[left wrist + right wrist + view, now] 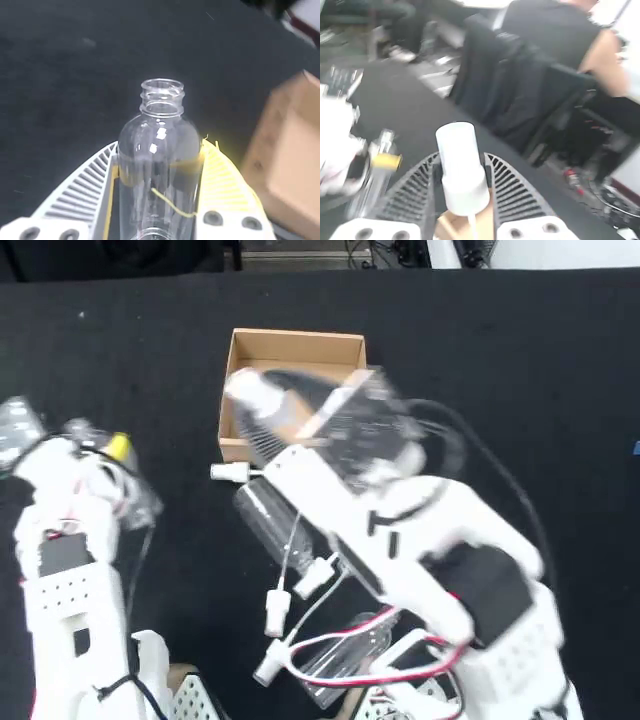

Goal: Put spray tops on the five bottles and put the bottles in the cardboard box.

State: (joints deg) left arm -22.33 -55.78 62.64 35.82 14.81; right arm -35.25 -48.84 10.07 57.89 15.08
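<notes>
The left gripper [160, 146], its white ribbed fingers faced in yellow, is pinched around the body of a clear plastic bottle with an open threaded neck [161, 115], close to the left edge of the black-covered desk [520, 360]. An open brown cardboard box [296, 348] sits in the middle of the desk, nearer the far edge.

The right gripper [462, 157], with black ribbed fingers, hangs over the box and is clamped on a white cylindrical spray top [462, 172], which stands upright between the fingers with its thin dip tube pointing down toward the cardboard.

On the desk, just off the box's near left corner, lies a second white spray top [230, 472]. Beside it a second clear bottle [272, 525] lies on its side, stretching toward the near edge. Past its end lie two more white spray tops [277, 612], near each other, and a last white spray top [268, 670] lies closer to the near edge. A third clear bottle [345, 655] lies on its side at the near edge, partly under the right arm's red and white cables [400, 680]
</notes>
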